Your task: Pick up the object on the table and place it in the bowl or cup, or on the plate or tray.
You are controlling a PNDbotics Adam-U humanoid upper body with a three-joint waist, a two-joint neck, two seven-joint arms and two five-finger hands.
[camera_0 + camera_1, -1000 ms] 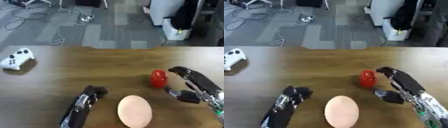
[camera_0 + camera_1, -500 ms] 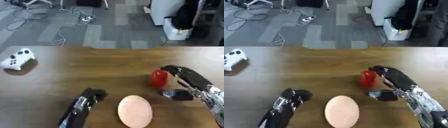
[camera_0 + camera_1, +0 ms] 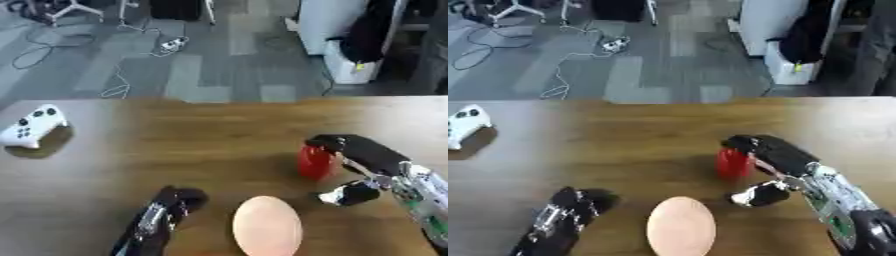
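**Right hand closed in on the red object; grasp not yet confirmed**

Far left of the wooden table (image 3: 219, 125): a white game controller (image 3: 31, 128) lies near the edge, well apart from the work and untouched across all views.

Left of centre, near edge: the left hand (image 3: 166, 212) rests on the table, fingers curled under and holding nothing. Its position matches the earlier views; it is idle.

Centre, near edge: a pale peach oval plate (image 3: 267, 227) lies flat, nothing on it. This is judged to be the receiving dish.

Right of centre: the small red object (image 3: 314, 162) stands upright on the table, beyond and to the right of the plate, near but not touching it.

Right: the right hand (image 3: 372, 165) has advanced. A second ago it stood beside the object with a gap showing; now its upper fingers arch over and against the object's right side, with the thumb (image 3: 348, 193) spread low and nearer the camera. The span is still wide; full closure is not seen.

Finding: approach is complete and the grasp is forming. Lift and transfer to the plate remain.
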